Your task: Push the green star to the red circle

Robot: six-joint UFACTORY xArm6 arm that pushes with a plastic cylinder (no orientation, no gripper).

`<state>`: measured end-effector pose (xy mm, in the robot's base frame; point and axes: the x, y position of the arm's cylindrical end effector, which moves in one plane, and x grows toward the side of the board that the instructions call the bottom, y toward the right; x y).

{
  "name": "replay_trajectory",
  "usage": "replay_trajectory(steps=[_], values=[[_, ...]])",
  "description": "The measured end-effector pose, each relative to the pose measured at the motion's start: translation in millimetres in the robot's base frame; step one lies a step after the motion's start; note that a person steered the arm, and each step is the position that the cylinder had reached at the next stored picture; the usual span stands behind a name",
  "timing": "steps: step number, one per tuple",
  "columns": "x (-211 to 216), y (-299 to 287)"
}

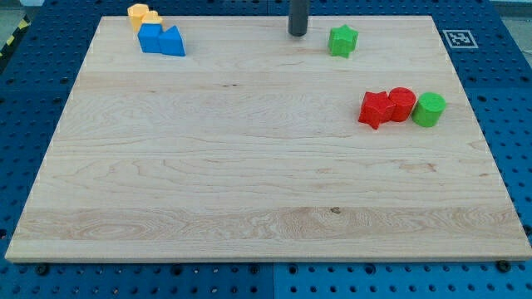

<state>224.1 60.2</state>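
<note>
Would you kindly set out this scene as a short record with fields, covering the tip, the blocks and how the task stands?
tip: my tip near the view's top edge, to the view's left of the green star, a gap between them
target: red circle at the view's right, between the red star and the green circle
other blocks: blue block and orange block, close together at the view's top left
surface: wooden board
task state: green star apart from red circle, not yet pushed there
</note>
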Motion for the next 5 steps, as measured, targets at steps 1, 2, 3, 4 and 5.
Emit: replay_trajectory(steps=[1, 2, 3, 4, 5], values=[[3.9, 28.9], [32.6, 31.7], [39.3, 62.5], [40.8, 98.2], [67.2, 118.6]])
